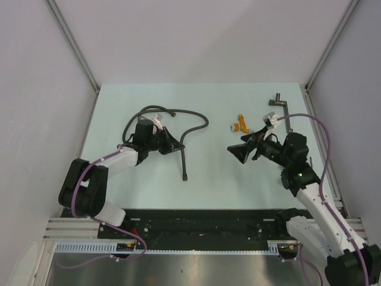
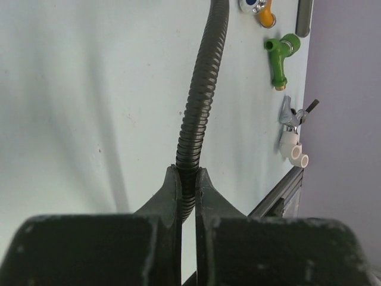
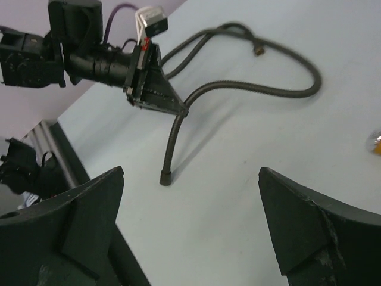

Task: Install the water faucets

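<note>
Open table [image 1: 217, 152] between black hose [image 1: 206, 122] and orange faucet [image 1: 241, 124].

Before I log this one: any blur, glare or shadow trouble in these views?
Top view: even light, no glare, orange faucet tiny. Left wrist: hose sharp, broad soft shadow on the table beside it. Right wrist: claw fingers soft, that faucet cropped at the edge.

The left gripper [image 2: 187, 180] was clamped on a black ribbed hose [image 2: 202, 101], which ran away from the jaws across the pale table [image 2: 89, 107]. To the far right lay the green faucet [image 2: 278, 59], with the orange faucet [image 2: 265, 14] beyond it, cut off by the frame. Nearer lay a silver and white fitting [image 2: 291, 145].
</note>
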### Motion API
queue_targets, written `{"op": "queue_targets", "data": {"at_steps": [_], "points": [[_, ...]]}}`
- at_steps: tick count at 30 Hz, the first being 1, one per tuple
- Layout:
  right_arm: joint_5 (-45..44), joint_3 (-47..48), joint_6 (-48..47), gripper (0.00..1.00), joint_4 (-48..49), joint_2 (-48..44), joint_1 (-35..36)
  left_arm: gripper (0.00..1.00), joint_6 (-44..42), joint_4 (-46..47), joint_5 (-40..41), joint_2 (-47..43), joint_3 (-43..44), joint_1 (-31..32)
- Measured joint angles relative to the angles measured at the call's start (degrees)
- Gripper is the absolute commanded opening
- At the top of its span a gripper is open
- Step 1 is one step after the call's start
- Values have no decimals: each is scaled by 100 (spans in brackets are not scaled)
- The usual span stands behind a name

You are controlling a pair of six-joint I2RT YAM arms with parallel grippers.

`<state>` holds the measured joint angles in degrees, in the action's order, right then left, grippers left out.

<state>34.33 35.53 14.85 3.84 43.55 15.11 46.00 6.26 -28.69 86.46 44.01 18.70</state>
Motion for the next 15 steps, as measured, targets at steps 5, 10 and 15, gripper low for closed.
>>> {"op": "queue_targets", "data": {"at_steps": [5, 10, 15], "points": [[-13, 9, 13, 100, 98, 1261, 839, 0, 326, 717, 203, -94, -584, 258], [-621, 9, -280, 100, 105, 2153, 2146, 0, 870, 1449, 175, 190, -960, 573], [-1152, 9, -452, 98, 426, 3003, 2894, 12, 1104, 1797, 428, 262, -1060, 632]]}}
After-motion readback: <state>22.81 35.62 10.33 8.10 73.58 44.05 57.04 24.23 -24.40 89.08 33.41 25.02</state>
